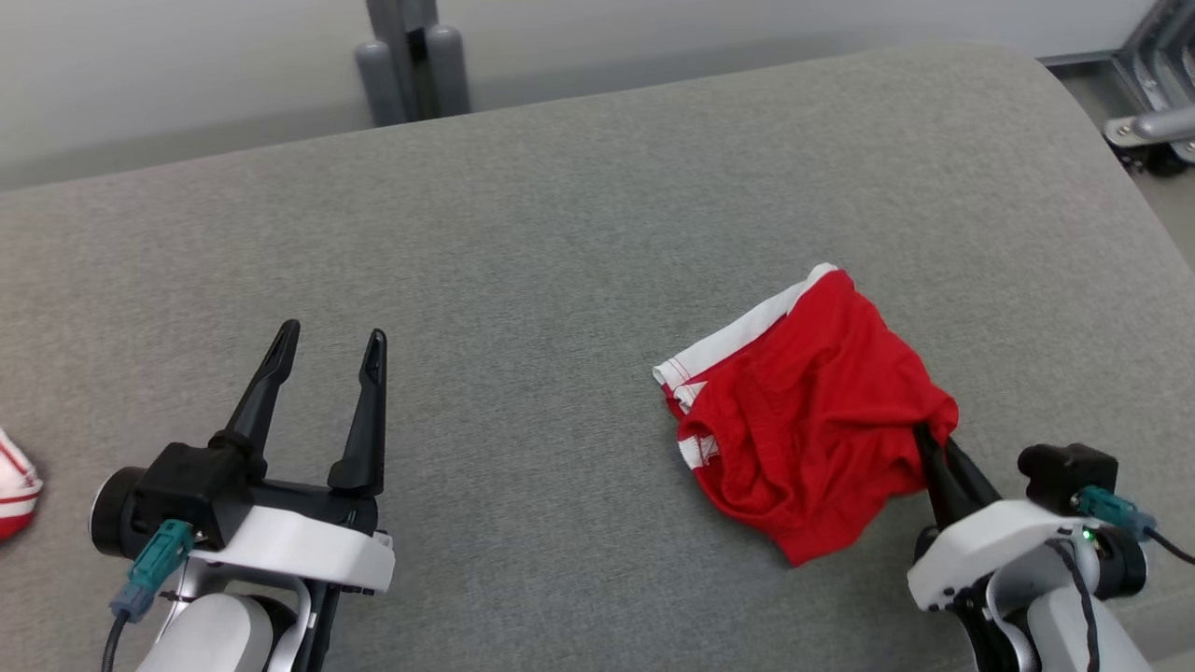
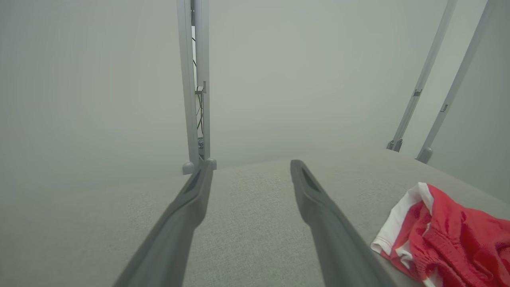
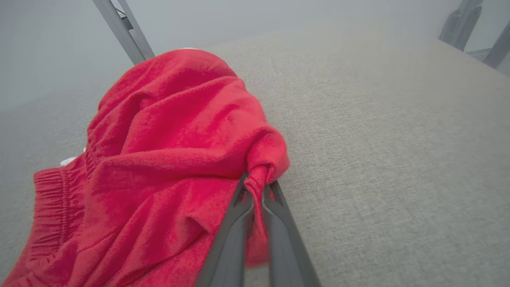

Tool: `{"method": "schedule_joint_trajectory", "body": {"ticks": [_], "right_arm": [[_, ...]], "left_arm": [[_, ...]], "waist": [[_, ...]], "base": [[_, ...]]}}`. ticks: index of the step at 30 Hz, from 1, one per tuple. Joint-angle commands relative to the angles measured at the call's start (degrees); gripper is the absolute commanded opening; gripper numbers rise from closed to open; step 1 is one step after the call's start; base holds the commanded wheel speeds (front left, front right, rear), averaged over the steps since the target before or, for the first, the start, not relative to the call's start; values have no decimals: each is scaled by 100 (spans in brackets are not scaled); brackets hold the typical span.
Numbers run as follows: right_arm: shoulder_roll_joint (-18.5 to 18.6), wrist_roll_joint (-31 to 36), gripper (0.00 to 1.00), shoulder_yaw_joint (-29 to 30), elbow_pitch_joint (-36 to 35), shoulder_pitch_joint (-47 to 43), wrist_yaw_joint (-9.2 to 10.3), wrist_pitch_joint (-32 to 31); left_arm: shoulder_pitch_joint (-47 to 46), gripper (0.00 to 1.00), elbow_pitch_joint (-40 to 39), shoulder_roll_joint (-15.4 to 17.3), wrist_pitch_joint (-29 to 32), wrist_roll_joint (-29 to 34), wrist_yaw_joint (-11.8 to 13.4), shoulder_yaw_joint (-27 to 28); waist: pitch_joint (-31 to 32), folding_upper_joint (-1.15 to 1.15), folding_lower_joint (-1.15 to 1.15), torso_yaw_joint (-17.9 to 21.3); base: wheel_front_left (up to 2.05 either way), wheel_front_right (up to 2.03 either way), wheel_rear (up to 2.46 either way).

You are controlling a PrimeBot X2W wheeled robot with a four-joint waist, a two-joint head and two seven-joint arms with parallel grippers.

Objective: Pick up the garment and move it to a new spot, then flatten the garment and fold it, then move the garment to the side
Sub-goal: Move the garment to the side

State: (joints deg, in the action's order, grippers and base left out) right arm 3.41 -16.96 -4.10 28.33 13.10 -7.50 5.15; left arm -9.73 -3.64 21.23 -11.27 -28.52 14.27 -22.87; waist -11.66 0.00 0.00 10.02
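Where right gripper (image 3: 258,185) clamps, garment (image 1: 812,411) seems lifted.

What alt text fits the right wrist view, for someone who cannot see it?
The right gripper has its two long dark fingers shut on a bunched edge of the crumpled red fabric garment, which lies on the grey woven-cloth surface. A grey metal post stands beyond it, upper left.

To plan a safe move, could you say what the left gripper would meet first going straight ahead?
Probably nothing soon: the left gripper, open, points over bare grey cushion; the red garment lies off to its right. Depth is unclear.
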Motion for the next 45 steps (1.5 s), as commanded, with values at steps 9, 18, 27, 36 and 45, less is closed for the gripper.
{"method": "schedule_joint_trajectory", "body": {"ticks": [9, 18, 27, 36, 45], "right_arm": [[181, -232, 0, 229, 1147, 1494, 2, 655], [713, 122, 0, 851, 2349, 2512, 2, 1015], [673, 827, 100, 1292, 2536, 2839, 2, 1024], [396, 1260, 100, 1915, 2124, 2563, 2, 1016], [70, 960, 100, 1687, 411, 1778, 2, 1015]], "left_arm": [[-364, 100, -246, 250, 304, 172, -33, -70], [-598, 100, -516, 419, 572, 314, -28, -142], [-727, 100, -629, 506, 696, 329, -47, -163], [-692, 100, -494, 413, 594, 246, -32, -183], [-440, 100, -256, 297, 335, 87, 50, -101]], "waist": [[-497, 0, 0, 1020], [-822, 0, 0, 1212], [-1027, 0, 0, 1234], [-885, 0, 0, 1101], [-399, 0, 0, 731]], "base": [[0, 0, 0], [0, 0, 0], [0, 0, 0], [0, 0, 0], [0, 0, 0]]}}
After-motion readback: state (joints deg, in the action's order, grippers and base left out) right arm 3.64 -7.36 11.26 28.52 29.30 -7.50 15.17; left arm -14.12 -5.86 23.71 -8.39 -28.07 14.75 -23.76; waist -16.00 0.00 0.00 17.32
